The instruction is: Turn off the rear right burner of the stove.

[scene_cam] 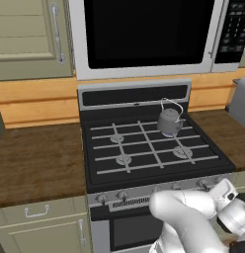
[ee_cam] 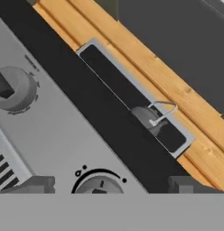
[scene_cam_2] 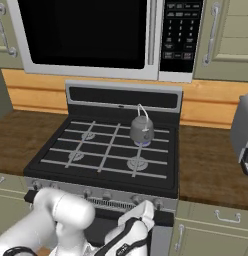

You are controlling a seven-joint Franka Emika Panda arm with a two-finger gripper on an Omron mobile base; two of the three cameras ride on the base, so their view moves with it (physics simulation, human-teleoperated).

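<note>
Stove (scene_cam: 144, 148): black gas range with silver trim, set between 2 stretches of wooden bench (scene_cam: 38, 163); 4 grey burners under thin grate bars, a row of small silver knobs along the front panel.

Rear right burner (scene_cam_2: 142, 142): back row, right side, marked by a faint blue glow at its edge; lit, in my judgement. Mostly covered by what stands on it.

Kettle (scene_cam: 170, 120): small, grey, wire handle upright, sitting directly on the lit burner.

Microwave (scene_cam_2: 96, 35): black window, mounted above the range.

Tool (ee_cam: 111, 184): low at the front panel, 2 dark fingertips (ee_cam: 39, 184) set apart on either side of a knob dial (ee_cam: 99, 184), closed on nothing; jaws stand open with the knob between them.

Second knob (ee_cam: 12, 88): further along the panel, well apart from the tool.

Step in hand: lining up on a knob, grip not yet made.

Risk 1: wrong knob. No label legible from here; turning another knob would leave the flame burning or light a second burner.

Risk 2: slipping. Fingertips closing off-centre on a small round dial could skid rather than turn it.

Risk 3: partial turn. Stopping short would lower the flame without putting it out.
</note>
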